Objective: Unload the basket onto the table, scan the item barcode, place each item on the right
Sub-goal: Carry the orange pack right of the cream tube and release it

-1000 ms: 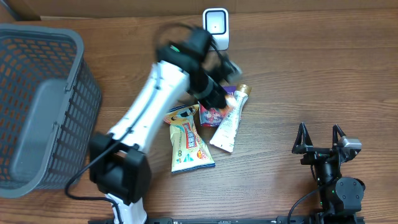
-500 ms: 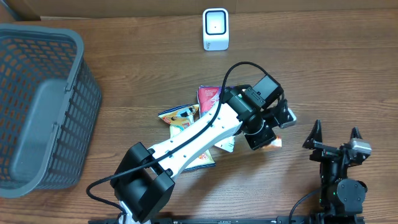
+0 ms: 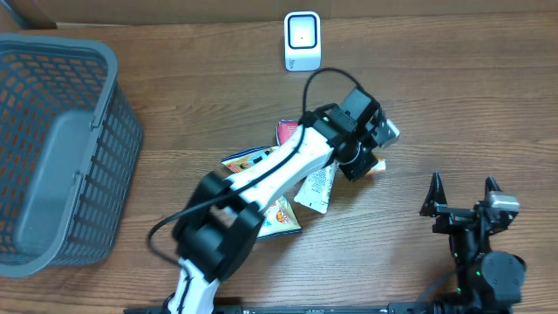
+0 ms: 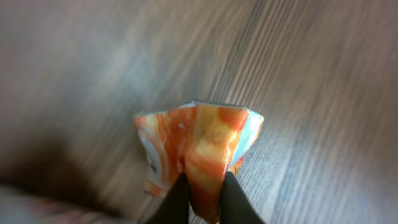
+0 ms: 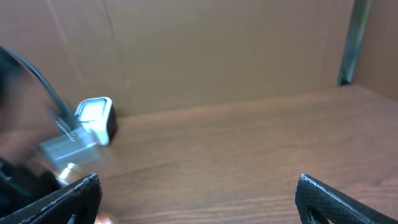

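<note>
item: small orange packet (image 4: 205,134) with white patches, crumpled. No barcode visible on the side facing the wrist cam, and the print is too blurry to read.
where it is: right of the snack pile, nearer than the scanner and well off to its right. From above only a bit of orange (image 3: 377,167) pokes out past the arm. Can't tell if it's touching the wood or just over it.
left gripper (image 4: 202,186): clamped on the packet's lower edge, both black fingers (image 4: 177,200) pinching it with basically no gap.
left arm: stretched from the near edge diagonally over the pile, wrist ending just right of it.
scanner (image 3: 302,40): little white box at the far edge, middle of the table, standing alone. Well apart from the packet.
pile: yellow snack bag (image 3: 270,209), white pouch (image 3: 316,185) and a red packet (image 3: 290,131), overlapping each other, partly under the arm.
right gripper (image 3: 462,183): fingers spread wide, nothing between them, moving at the near right corner.
basket (image 3: 61,44): big grey mesh one on the far left, well apart from everything else.
table (image 3: 471,96): brown wood grain.
</note>
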